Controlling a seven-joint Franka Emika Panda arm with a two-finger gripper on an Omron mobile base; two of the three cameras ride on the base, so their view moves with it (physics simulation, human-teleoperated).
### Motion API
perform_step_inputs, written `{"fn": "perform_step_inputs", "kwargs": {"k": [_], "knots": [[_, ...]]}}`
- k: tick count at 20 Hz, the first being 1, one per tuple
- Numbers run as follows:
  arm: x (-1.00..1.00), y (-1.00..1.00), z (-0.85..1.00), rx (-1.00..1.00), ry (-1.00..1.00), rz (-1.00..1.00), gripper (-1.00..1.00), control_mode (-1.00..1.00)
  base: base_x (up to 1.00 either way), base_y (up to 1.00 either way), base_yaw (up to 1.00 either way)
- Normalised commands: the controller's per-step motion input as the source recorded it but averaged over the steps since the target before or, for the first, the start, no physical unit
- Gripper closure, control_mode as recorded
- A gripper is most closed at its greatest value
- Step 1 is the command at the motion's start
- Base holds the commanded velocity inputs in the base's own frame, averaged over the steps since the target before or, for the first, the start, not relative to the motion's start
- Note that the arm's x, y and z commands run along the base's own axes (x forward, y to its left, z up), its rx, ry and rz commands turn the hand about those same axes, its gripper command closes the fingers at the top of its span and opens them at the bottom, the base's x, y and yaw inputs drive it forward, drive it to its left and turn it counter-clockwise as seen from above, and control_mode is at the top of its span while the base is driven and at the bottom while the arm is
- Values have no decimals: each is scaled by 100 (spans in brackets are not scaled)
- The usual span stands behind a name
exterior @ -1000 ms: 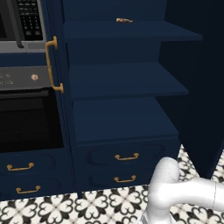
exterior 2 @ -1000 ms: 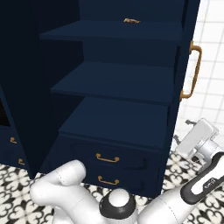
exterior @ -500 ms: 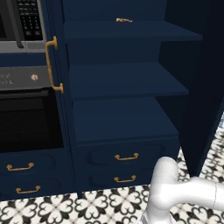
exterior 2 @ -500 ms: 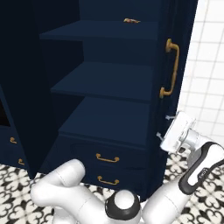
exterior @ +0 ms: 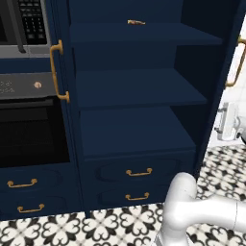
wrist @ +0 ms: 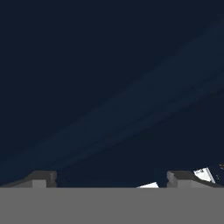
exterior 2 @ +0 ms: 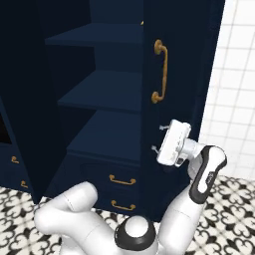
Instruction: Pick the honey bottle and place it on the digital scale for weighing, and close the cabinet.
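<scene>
While the cabinet (exterior: 139,96) stands open in the left base view, we see its right door (exterior: 238,43) swung partway in at the frame's right edge, brass handle (exterior: 236,62) upright, with the tool (exterior: 225,122) just beyond the door's lower part. Shelves look bare apart from a small brown bit (exterior: 136,22) on the top one. We spot no honey bottle or scale here.

In the right base view the tool (exterior 2: 157,138) meets the door's outer face (exterior 2: 172,74) below the handle (exterior 2: 160,71), fingers spread wide, grasping nothing. The door's long axis runs vertical; we judge the push goes leftward into the cabinet, with free room there and tiled wall (exterior 2: 234,89) behind.

In the hand view, dark door panel (wrist: 109,87) sits close ahead of both fingertips (wrist: 41,178).
</scene>
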Motion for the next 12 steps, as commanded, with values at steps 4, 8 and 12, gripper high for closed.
{"fn": "perform_step_inputs", "kwargs": {"k": [4, 8, 12], "knots": [[26, 100, -5, 0, 0, 1, -100, -100, 0, 0, 0], [29, 100, -6, 0, 0, 0, -100, -100, 0, 0, 0], [51, 100, 0, 0, 0, -1, -100, -100, 0, 0, 0]]}}
